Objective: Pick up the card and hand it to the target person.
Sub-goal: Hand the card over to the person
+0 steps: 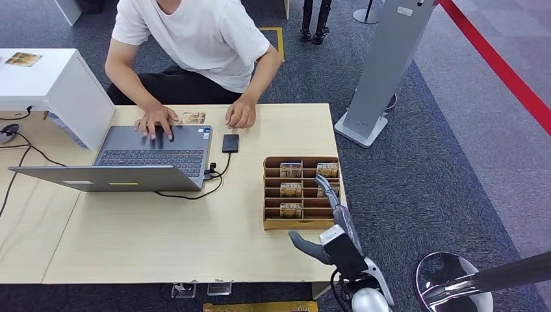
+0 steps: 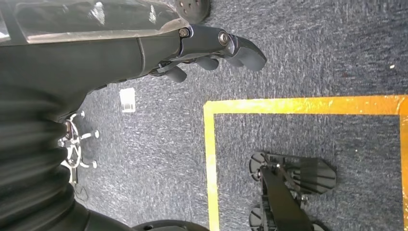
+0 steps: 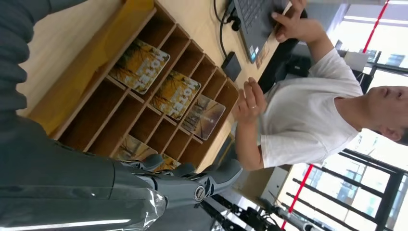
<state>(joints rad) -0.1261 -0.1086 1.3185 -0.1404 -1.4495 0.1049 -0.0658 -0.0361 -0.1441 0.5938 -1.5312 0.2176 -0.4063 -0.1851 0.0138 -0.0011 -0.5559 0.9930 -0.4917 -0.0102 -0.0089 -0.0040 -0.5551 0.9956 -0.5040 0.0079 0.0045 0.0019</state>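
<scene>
**Reception desk, card rack and surrounds**

Surface: light wood table, with blue-grey carpet around it. On the floor to the near right, a round chrome base. Further right and back, a red barrier belt and a grey stand on a flat foot.

Right hand: at the table's near right edge, thumb spread to the left and fingers stretched forward over the rack's right column. The fingers reach down at the nearer card there; they are open, not closed on it.

Left hand: hanging over carpet beside a yellow floor marking, fingers loosely curled with nothing in them.

Container: wooden card rack, right side of table, divided into two columns of narrow slots. Contents: three cards in the left column, front card, middle card, back card; right column holds a far card and a nearer card partly covered by the fingers. All printed yellow-brown.

Mid table: black phone, cabled, lying just right of an open grey laptop.

Far edge: loose card lying flat on the table beyond the laptop. Person in white T-shirt seated opposite, one hand on the keyboard, the other resting on the table.

Far left: white cabinet with a printed item on top.
</scene>
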